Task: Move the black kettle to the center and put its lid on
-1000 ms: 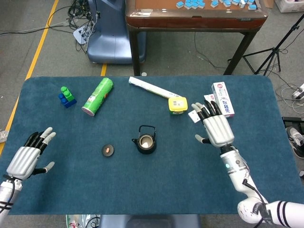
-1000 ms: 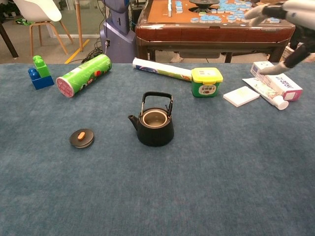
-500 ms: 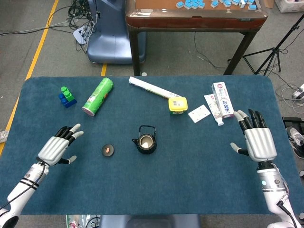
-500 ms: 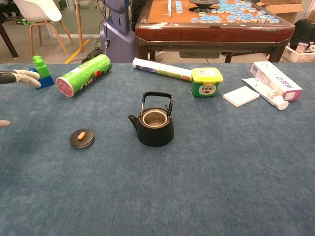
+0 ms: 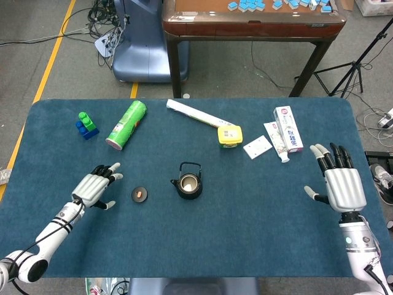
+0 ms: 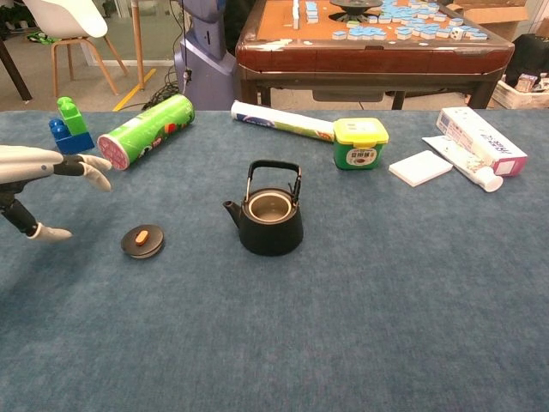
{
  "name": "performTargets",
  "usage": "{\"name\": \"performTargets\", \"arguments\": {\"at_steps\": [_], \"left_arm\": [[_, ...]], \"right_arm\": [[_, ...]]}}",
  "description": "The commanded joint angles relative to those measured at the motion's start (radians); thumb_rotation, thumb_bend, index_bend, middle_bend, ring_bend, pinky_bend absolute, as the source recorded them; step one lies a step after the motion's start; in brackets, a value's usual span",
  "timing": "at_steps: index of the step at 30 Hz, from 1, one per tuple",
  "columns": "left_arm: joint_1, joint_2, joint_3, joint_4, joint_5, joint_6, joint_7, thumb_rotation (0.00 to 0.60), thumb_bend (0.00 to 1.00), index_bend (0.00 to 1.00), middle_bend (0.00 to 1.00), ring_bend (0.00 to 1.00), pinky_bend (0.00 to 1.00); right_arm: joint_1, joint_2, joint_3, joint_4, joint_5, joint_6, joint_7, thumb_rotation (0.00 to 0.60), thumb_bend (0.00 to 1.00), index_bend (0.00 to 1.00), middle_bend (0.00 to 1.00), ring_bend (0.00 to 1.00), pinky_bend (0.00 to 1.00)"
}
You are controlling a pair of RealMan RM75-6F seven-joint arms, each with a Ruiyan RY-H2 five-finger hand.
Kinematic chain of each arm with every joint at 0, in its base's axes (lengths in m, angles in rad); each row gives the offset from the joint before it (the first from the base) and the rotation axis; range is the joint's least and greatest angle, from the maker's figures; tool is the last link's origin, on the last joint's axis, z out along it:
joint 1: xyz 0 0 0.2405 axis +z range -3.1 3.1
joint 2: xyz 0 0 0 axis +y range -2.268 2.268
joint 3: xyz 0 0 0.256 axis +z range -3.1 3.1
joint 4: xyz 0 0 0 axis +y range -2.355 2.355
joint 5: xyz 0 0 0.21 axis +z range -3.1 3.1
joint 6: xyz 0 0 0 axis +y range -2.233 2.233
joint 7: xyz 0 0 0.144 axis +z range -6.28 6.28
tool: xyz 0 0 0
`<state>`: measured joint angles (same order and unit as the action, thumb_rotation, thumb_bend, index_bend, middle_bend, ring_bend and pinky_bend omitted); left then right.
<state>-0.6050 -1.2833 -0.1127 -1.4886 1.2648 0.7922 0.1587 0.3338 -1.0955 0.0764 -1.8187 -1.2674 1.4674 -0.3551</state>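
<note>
The black kettle [image 5: 188, 182] stands upright near the middle of the table [image 5: 202, 246], its mouth uncovered and its bail handle raised. It looks like cast iron, so it is probably heavy for its size, rigid and not fragile; the raised handle is the obvious place to take hold, since the rounded body would be harder to grasp. Its lid [image 5: 140, 195] lies flat on the cloth just left of the kettle, apart from it. The lid is small, thin and likely light, with an orange knob on top that offers the only real pinch point.

The left hand [image 5: 95, 186] hovers beside the lid on its left, fingers spread and grasping nothing. The right hand [image 5: 341, 186] hangs near the right edge, well apart from the kettle, also released with fingers apart.

Counted: one kettle, one lid, one green can [image 5: 126, 125] and one stack of toy blocks [image 5: 87, 125] toward the far left corner, one paper roll [image 5: 195, 114], one yellow tub [image 5: 229, 136], one white card [image 5: 257, 147], one tube [image 5: 274, 139] and one toothpaste box [image 5: 288, 128] toward the far right corner.
</note>
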Motion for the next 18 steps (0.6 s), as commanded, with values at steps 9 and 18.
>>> {"name": "performTargets", "arguments": {"at_steps": [9, 18], "left_arm": [[-0.076, -0.092, 0.003, 0.008, -0.148, -0.038, 0.147, 0.344, 0.25, 0.19, 0.00, 0.00, 0.00], [-0.107, -0.148, 0.016, 0.040, -0.190, -0.033, 0.191, 0.375, 0.25, 0.19, 0.00, 0.00, 0.00]], "right_arm": [[-0.046, 0.014, 0.012, 0.009, -0.013, 0.013, 0.035, 0.600, 0.18, 0.12, 0.16, 0.00, 0.00], [-0.079, 0.024, 0.022, 0.020, -0.021, 0.020, 0.065, 0.600, 0.18, 0.12, 0.16, 0.00, 0.00]]}}
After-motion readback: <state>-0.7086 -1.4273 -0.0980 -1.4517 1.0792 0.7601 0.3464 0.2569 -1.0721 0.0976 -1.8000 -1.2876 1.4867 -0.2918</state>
